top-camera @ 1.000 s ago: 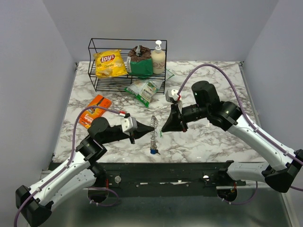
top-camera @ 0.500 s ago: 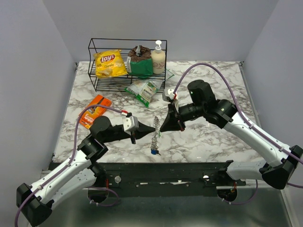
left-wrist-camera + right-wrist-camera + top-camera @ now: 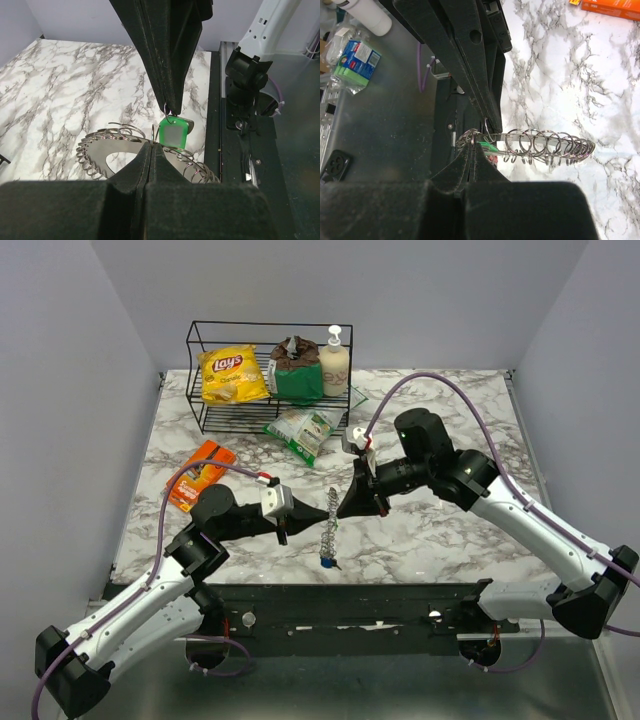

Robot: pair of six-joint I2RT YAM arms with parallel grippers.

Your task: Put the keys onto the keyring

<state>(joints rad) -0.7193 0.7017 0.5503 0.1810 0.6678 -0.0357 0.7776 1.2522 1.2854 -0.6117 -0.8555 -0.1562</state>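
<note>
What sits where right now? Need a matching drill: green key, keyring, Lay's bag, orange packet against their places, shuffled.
Things
1. green key
2. keyring
3. Lay's bag
4. orange packet

Places
A. in the wire rack at the back
B. flat on the table, left side
C. dangling from the tips of the shut right gripper
D. pinched in the shut left gripper

Pairs: 1-C, 2-D, 3-A, 4-B.
</note>
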